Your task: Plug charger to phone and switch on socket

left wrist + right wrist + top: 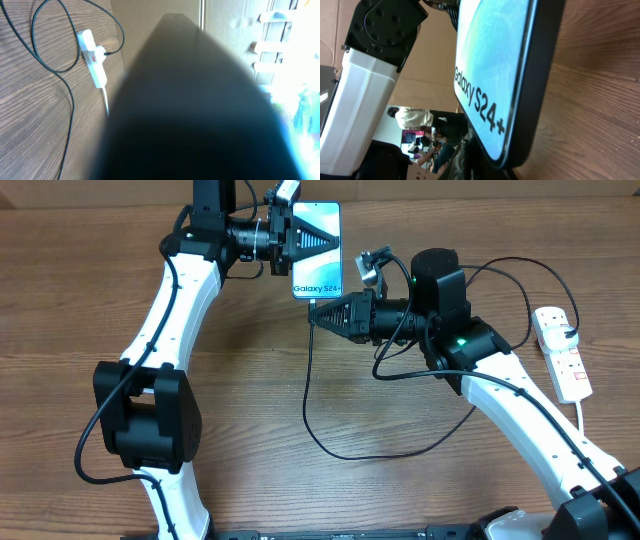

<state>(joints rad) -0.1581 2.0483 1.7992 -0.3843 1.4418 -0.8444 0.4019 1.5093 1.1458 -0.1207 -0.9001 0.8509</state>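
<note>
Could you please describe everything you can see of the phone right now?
The phone is a slim rectangle with a light blue-teal screen reading "Galaxy S24+" and dark edges, screen up. The left gripper clamps it from one long side, apparently holding it off the wooden table. The right gripper holds the charger at its bottom edge.

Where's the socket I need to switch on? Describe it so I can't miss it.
Start at the right arm's white forearm in the overhead view and look past it to the table's right edge. The socket lies flat there, a long white strip. It alone has red switches, with the charger's white plug in it and a thick white cord trailing off.
</note>
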